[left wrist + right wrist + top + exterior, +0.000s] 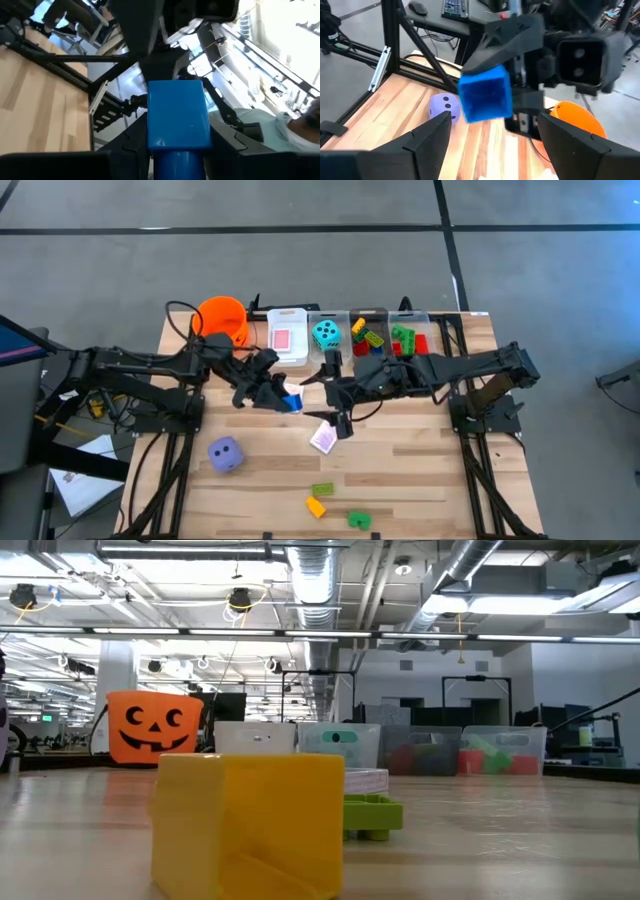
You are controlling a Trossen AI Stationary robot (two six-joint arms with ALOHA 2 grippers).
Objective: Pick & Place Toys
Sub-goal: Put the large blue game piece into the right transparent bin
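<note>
A: Item one, held object: small blue plastic building brick (291, 402), pinched between the fingers of the left gripper (284, 399), raised above mid-table, left of centre. Grip is confirmed in the left wrist view, where the brick (178, 115) is seen clamped at its lower end only.

B: Item two, right gripper (339, 421): jaws spread, nothing held, positioned just right of the brick and facing it. A handover is judged likely. Risk noted: if the left fingers are released before the right fingers are closed, the brick would be dropped onto the wooden table (420, 480).

A: Further risk: the two grippers are close together; contact between fingers could be caused by a small misalignment, and the brick twisted out of its narrow hold.

B: Item three, below the right gripper: pink-backed playing card (323, 439), lying flat on the table. It could be struck or shifted by a falling brick.

A: Item four, loose toys: purple dotted die (226, 454) near left; green brick (322, 490), yellow-orange brick (316, 506) and second green brick (359, 520) at the near edge. None is touched.

B: Item five, far edge: orange pumpkin bucket (222, 316) and row of clear and white rectangular bins (388, 315). A wrong bin could be chosen if the bricks' compartment is misjudged.
</note>
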